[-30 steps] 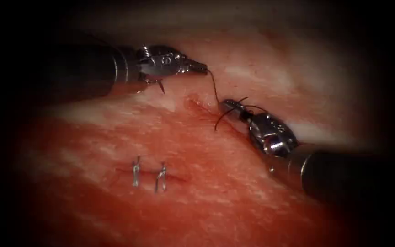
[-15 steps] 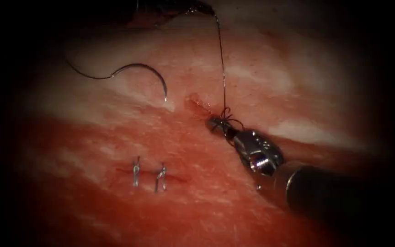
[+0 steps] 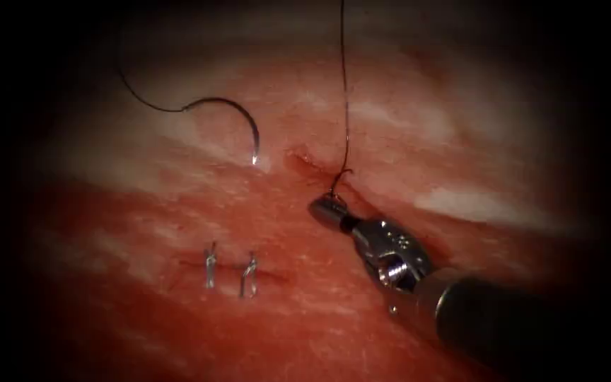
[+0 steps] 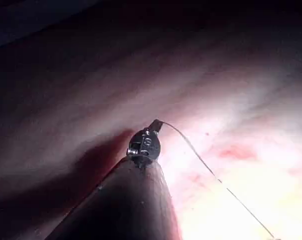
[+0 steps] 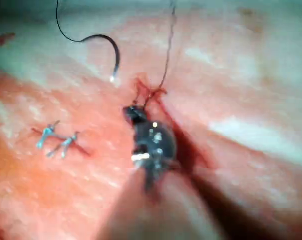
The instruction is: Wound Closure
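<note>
Now 2 tied stitches (image 3: 230, 270) sit nearest; right tool (image 3: 328, 209), jaws closed on thread's short end at the cut (image 3: 305, 161). Needle (image 3: 238, 117) lies free, left of cut. Left tool (image 4: 155, 125) grips thread (image 3: 345, 92), has pulled up since 1 s ago, so knot cinches down.

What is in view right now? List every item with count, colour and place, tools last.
tissue: one, red and pale, under everything.
cut: one, dark red, mid-scene at the knot.
needle: one, dark, curved, lying free on the tissue left of the cut, held by neither tool.
thread: one, dark, taut from the knot upward; another stretch trails off the needle's blunt end.
earlier stitches: two, pale grey, lower left.
left gripper: one, metal, shut on the thread.
right gripper: one, metal, beside the knot, shut on the thread's short end.
</note>
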Controlling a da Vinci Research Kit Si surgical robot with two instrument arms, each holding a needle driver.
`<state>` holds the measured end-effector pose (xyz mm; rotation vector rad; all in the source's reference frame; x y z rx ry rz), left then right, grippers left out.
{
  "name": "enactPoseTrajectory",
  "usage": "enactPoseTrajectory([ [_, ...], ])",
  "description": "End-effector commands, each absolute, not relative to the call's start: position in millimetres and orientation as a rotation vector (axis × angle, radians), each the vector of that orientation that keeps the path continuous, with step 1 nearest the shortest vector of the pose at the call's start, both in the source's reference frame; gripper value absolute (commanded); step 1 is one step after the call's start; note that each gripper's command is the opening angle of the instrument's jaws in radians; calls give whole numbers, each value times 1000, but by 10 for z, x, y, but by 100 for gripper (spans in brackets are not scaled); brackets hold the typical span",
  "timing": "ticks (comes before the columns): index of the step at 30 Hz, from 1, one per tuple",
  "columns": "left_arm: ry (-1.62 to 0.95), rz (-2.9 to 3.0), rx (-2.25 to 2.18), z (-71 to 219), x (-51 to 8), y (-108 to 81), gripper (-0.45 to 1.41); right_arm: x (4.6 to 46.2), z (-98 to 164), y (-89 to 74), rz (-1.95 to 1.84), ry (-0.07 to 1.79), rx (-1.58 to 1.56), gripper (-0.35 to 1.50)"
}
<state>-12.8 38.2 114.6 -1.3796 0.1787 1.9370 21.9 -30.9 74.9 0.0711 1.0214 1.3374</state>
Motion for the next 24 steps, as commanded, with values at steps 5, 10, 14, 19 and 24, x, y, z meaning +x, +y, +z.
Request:
enactPoseTrajectory([
  [5,200,1924,-1376,1166,-140,417,-45,228,748,-321,1313,1028,72,-35],
  [10,216,1925,-1372,1174,-140,431,-45,232,742,-326,1300,1028,73,-35],
  [14,217,1921,-1373,1178,-139,446,-45,233,744,-324,1295,1027,68,-35],
  [19,226,1917,-1375,1182,-154,448,-45,234,745,-330,1289,1029,70,-35],
  [24,231,1911,-1374,1184,-162,453,-45,235,742,-336,1285,1029,74,-35],
])
